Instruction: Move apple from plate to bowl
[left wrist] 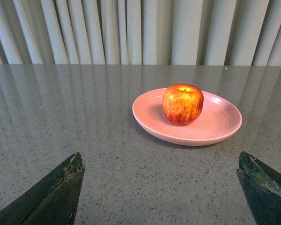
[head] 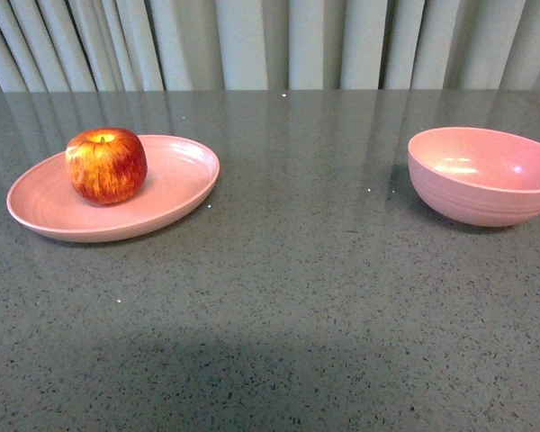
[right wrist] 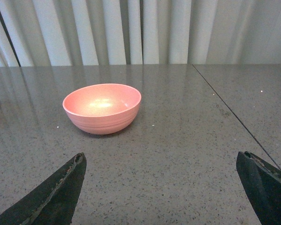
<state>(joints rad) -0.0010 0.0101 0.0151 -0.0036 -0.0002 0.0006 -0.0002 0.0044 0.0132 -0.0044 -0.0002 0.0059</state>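
Apple (head: pixel 106 166) sits stem up on plate (head: pixel 175 184), straight ahead of left end effector (left wrist: pixel 160 161) and well apart from it. That end effector is spread wide, holding nothing. Ahead of right end effector (right wrist: pixel 160 158), also spread wide with nothing held, bowl (head: pixel 482 175) stands on table (head: pixel 297 297), well apart from plate.
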